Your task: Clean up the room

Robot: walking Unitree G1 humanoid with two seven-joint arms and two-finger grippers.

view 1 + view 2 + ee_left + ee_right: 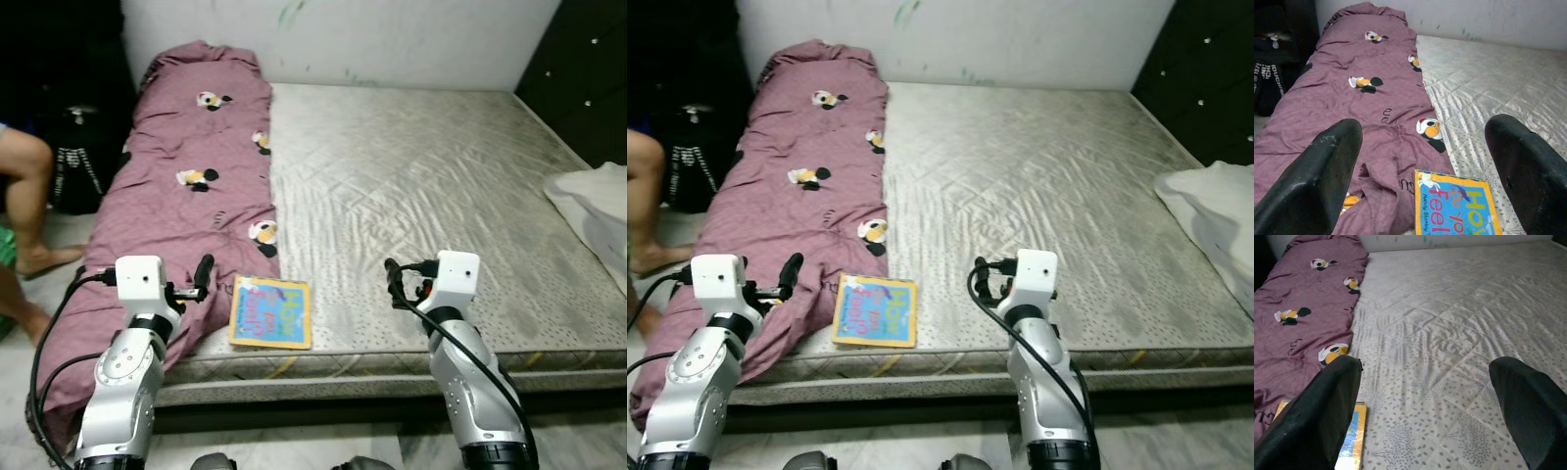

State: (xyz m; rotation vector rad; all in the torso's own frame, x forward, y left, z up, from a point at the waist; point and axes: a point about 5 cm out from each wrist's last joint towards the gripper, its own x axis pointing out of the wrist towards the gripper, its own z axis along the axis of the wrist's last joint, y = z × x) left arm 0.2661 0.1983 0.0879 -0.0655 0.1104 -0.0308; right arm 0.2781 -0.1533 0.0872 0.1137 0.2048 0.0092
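Both grippers, left gripper (203, 277) and right gripper (392, 284), hang spread and empty at lower frame. The book (270, 312) lies at the mattress (421, 186) edge, lower centre; a clumsy pinch would probably nudge it off.

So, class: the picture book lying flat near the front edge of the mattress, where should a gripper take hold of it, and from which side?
Probably the book's near edge, approached from the front. It lies flat on the mattress, its left side against the purple quilt, so fingers can't close from above. The open left gripper looks closest.

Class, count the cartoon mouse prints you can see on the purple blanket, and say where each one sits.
4. One near the wall, one at the blanket's right edge, one mid-blanket, one above the book. Folds may hide more.
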